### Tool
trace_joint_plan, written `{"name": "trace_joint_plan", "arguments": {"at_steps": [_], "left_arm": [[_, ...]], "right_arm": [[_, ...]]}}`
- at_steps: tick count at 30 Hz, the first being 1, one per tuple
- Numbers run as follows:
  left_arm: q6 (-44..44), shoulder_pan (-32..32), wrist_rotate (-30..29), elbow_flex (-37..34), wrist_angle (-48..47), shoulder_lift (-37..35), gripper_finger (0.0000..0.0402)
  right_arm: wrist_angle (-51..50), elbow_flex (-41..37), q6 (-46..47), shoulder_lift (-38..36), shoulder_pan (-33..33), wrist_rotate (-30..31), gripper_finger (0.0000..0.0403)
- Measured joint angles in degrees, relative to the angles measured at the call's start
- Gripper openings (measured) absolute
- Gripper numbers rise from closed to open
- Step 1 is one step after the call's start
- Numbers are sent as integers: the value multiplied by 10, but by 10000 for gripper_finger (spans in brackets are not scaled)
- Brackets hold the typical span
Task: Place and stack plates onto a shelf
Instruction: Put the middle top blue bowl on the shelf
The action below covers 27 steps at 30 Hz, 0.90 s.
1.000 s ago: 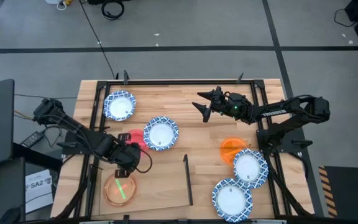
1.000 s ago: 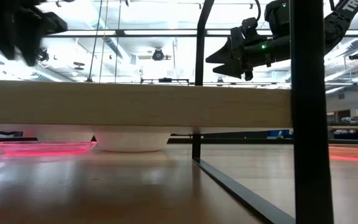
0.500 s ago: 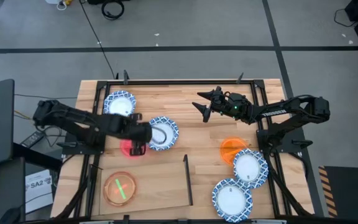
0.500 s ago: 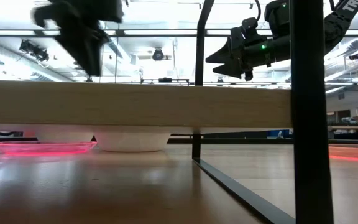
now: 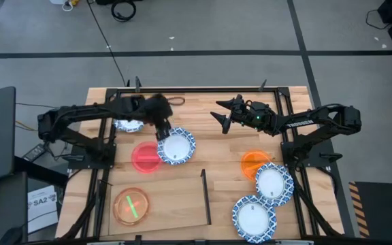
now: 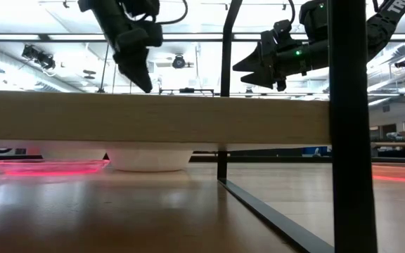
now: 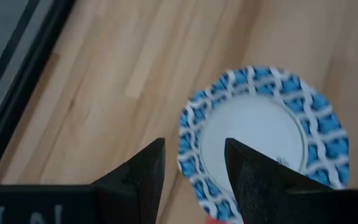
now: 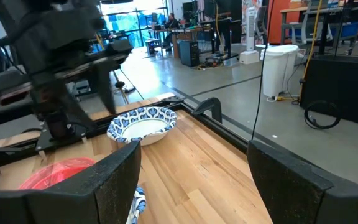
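high view: the left hand (image 5: pixel 163 126) hangs over the striped bench (image 5: pixel 209 146), well above the rim of the middle blue-and-white plate (image 5: pixel 177 148), with a red plate (image 5: pixel 145 157) beside that plate and a second blue-and-white plate (image 5: pixel 129 124) partly under the arm. the shelf (image 5: pixel 169 204) lies nearer the front edge, carrying an orange plate with a thin green stick lying across it (image 5: pixel 131 206). on the right side sit another orange plate (image 5: pixel 254 163) and two more blue-and-white plates (image 5: pixel 273 183) (image 5: pixel 254 216). the right hand (image 5: pixel 222 116) waits over the back of the bench.

the left wrist view adds what the overhead one cannot: its fingers (image 7: pixel 138 177) are parted with nothing between them, over the patterned plate's rim.

the right wrist view shows that hand's fingers (image 8: pixel 114 180) spread wide and empty.

the low view shows both hands raised well clear above the shelf edge.
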Motion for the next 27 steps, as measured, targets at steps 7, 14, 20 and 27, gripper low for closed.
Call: {"name": "trace_joint_plan", "arguments": {"at_steps": [7, 14, 20, 27], "left_arm": [[0, 48, 46, 1, 32, 28, 173], [2, 51, 64, 1, 35, 97, 173], [31, 51, 67, 1, 40, 159, 173], [45, 51, 68, 1, 41, 206, 173]], "right_arm": [[-1, 0, 0, 0, 0, 0, 300], [-2, 0, 0, 0, 0, 0, 300], [-2, 0, 0, 0, 0, 0, 300], [-2, 0, 0, 0, 0, 0, 300]]}}
